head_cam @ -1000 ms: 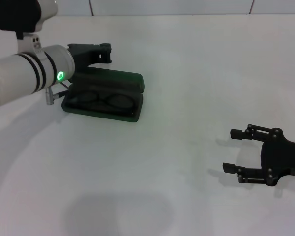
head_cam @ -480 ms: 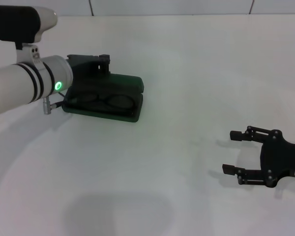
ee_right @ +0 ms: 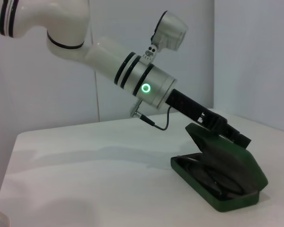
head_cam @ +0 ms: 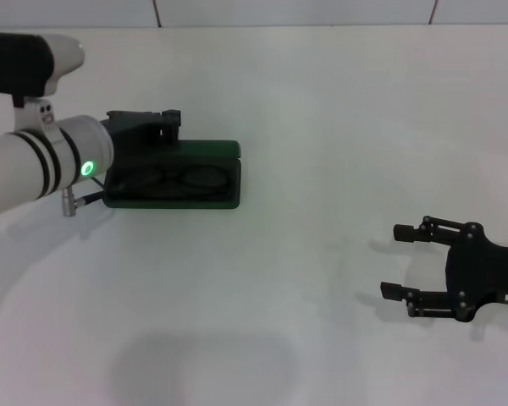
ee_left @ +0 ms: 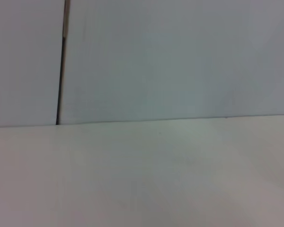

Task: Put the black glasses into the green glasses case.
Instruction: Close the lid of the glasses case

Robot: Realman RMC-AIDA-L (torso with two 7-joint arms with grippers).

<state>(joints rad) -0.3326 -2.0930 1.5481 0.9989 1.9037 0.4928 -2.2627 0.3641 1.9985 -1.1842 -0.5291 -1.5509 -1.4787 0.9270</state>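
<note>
Two arms are in my view. On the far left, my left gripper (head_cam: 157,127) rests on the half-lowered lid of the green glasses case (head_cam: 205,182); whether its jaws are apart or together, I cannot tell. Inside the case lie the black glasses (head_cam: 176,178). I judge closing is next: press evenly, keeping the temples clear of the rim. Near right, my right gripper (head_cam: 398,260) hangs idle over the surface (head_cam: 322,110), jaws apart.

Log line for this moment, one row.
black glasses inside green glasses case | left gripper pressing half-closed lid | right gripper open, parked
</note>
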